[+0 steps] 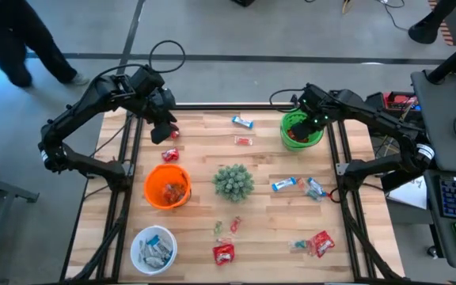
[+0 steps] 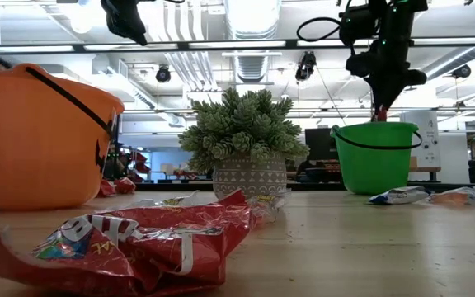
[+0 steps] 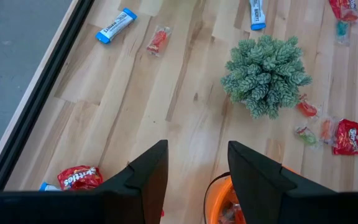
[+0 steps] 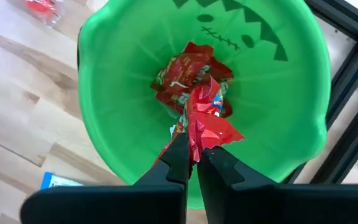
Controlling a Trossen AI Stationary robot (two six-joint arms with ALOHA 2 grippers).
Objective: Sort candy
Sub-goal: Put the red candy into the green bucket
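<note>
Release is the step you have in hand: your right claw (image 4: 193, 157) hangs over the mouth of the green plastic pail with the jagged painted grin (image 4: 272, 118), clenched on a crumpled red foil packet (image 4: 205, 121) that dangles above the red packets already lying at the bottom. Keep the claw centred over the opening, as the right wrist view has it, and part the fingers only there; a light wrapper can cling to a pad, so I would judge a slightly lower drop safer than a high one. Rise straight up afterwards so you do not catch the pail's black handle.

Your left claw (image 3: 196, 180) waits high up behind the orange plastic pail (image 1: 167, 187), fingers parted and grasping nothing. Just beside it on the pale wooden worktop (image 1: 204, 142) lies a red packet (image 1: 170, 154), a sensible next pick for that arm.

Count what remains loose from the high view:
- red packets: five that you can make out, two near the left claw, one small one mid-worktop at the back, one at the front edge (image 1: 223, 253), one front right (image 1: 321, 243);
- blue-and-white bars: one at the back (image 1: 242, 122), and two or so right of the spiky green potted plant (image 1: 233, 182);
- tiny green and pink pieces: a small cluster in front of the plant, too small to count.

Three containers stand out: green, orange, and a white bowl (image 1: 153, 248) of pale bars.
</note>
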